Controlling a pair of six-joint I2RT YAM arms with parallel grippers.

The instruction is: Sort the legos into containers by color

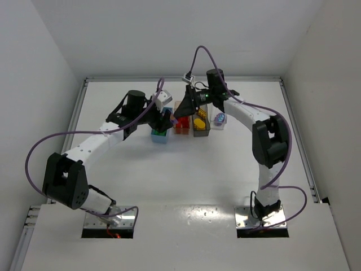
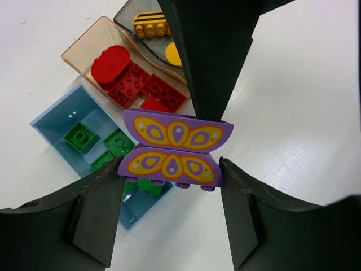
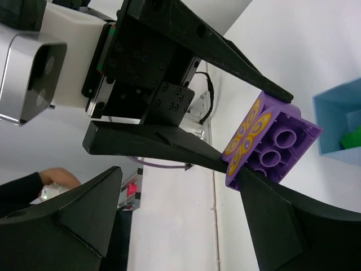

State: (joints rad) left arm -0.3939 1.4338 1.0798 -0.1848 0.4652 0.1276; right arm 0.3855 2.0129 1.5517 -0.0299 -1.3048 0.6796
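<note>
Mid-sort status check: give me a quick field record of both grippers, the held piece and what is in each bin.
left gripper: shut on purple butterfly brick
right gripper: open, one finger against that brick
blue bin: green bricks
orange bin: red bricks
grey bin: yellow pieces
clear bin: something purplish, too small to tell
pending: purple butterfly brick not yet in any bin
</note>
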